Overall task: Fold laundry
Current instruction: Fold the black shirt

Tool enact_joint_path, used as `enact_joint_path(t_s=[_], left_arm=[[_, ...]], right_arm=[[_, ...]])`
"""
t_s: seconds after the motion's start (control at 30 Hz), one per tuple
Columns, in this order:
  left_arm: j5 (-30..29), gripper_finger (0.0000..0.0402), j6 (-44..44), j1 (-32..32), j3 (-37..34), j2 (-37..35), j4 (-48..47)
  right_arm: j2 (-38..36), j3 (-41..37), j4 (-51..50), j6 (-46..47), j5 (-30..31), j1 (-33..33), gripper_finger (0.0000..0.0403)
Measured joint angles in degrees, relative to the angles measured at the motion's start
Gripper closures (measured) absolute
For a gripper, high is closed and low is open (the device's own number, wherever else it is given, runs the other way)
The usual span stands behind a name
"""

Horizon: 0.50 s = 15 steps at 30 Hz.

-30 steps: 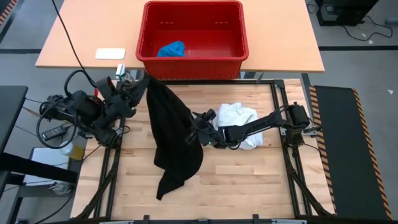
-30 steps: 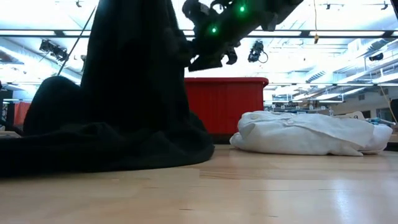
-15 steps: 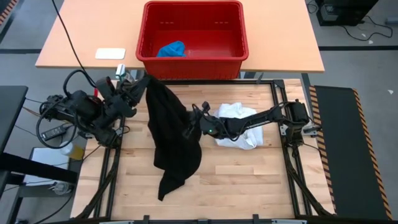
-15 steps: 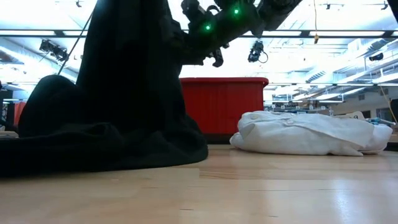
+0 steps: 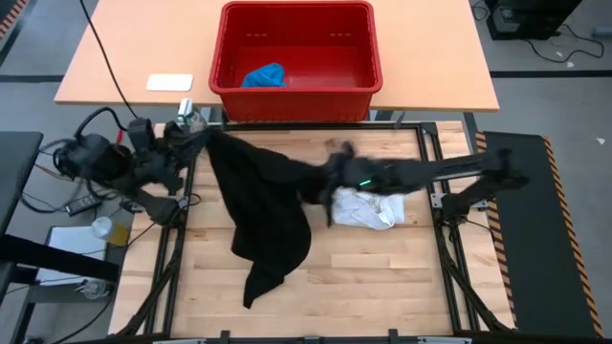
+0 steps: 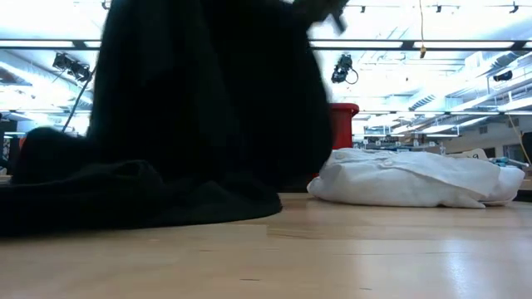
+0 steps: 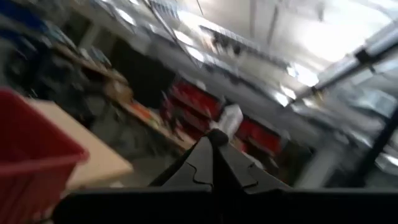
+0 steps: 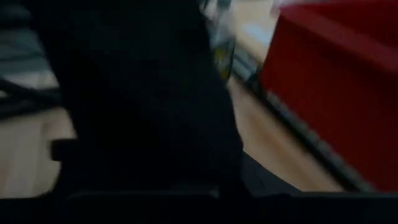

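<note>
Left gripper point(image 5: 196, 134) clamped on black garment point(image 5: 263, 205) corner at table's back-left edge. Garment stretched across to right gripper point(image 5: 335, 177), apparently pinching it too, blurred. White garment point(image 5: 368, 208) under right arm. Blue garment point(image 5: 264, 75) in red basket point(image 5: 296, 96).

The left arm sat bent at the surface's far left corner, its gripper point(image 5: 196, 134) closed, its fingers point(image 7: 211, 163) pressed together to a point and clamped on the black garment point(image 5: 263, 205). The right arm reached in from the right edge, stretched nearly straight across toward the middle. Its gripper point(image 5: 337, 161) was raised above the surface and closed on the same garment.
</note>
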Motion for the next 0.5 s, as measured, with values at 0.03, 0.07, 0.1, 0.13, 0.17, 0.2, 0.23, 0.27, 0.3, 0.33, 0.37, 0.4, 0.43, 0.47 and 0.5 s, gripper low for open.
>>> enact_joint_path(t_s=[0.03, 0.07, 0.1, 0.13, 0.17, 0.2, 0.23, 0.27, 0.3, 0.33, 0.37, 0.4, 0.43, 0.47, 0.5], left_arm=[[0.9, 0.0397, -2.6, -0.6, 0.0, -1.5, -3.9], [2.2, 0.0397, -5.5, -1.1, 0.0, -3.0, -7.4], [3.6, 0.0397, -8.4, -1.5, 0.0, -4.4, -10.3], [5.4, 0.0397, -11.2, -1.7, 0.0, -5.5, -12.5], [6.8, 0.0397, -13.7, -1.7, 0.0, -6.4, -14.0], [7.9, 0.0397, -15.5, -1.7, 0.0, -7.0, -15.2], [8.3, 0.0397, -16.7, -1.7, 0.0, -7.4, -16.1], [8.4, 0.0397, -17.3, -1.7, 0.0, -7.5, -16.7], [8.4, 0.0397, -17.4, -1.7, 0.0, -7.5, -17.4], [8.4, 0.0397, -17.4, -1.7, 0.0, -6.9, -18.5], [8.2, 0.0398, -17.4, -1.5, 0.0, -5.9, -19.6], [8.1, 0.0398, -17.4, -1.1, 0.0, -5.0, -20.9], [8.1, 0.0399, -17.5, -0.6, 0.0, -4.1, -22.7], [8.1, 0.0399, -17.8, -0.1, 0.0, -3.0, -24.3], [8.2, 0.0399, -18.3, 0.5, 0.1, -1.9, -26.3]], right_arm=[[-3.3, 0.0, -1.4, -1.1, 0.0, -0.1, 0.0393], [-6.5, 0.1, -2.5, -2.2, 0.0, -0.3, 0.0393], [-9.3, 0.1, -3.2, -3.2, -0.3, -0.5, 0.0393], [-12.0, 0.1, -3.7, -4.0, -1.1, -0.8, 0.0393], [-14.5, 0.1, -3.8, -4.6, -2.2, -1.3, 0.0393], [-16.7, 0.1, -4.0, -5.2, -4.1, -1.9, 0.0393], [-18.9, 0.1, -4.4, -5.7, -6.3, -2.5, 0.0392], [-20.7, 0.1, -5.0, -6.0, -8.5, -3.1, 0.0392], [-22.1, 0.1, -5.9, -6.0, -10.6, -3.7, 0.0392], [-23.1, 0.1, -6.9, -5.5, -12.5, -4.1, 0.0392], [-23.7, 0.1, -8.3, -4.4, -14.0, -4.5, 0.0392], [-24.3, 0.1, -9.9, -2.9, -15.3, -4.9, 0.0393], [-24.5, 0.1, -11.4, -1.5, -16.4, -5.1, 0.0393], [-24.6, 0.2, -13.7, -0.2, -17.8, -5.3, 0.0395], [-24.6, 1.1, -18.0, 1.0, -18.8, -5.5, 0.0395]])
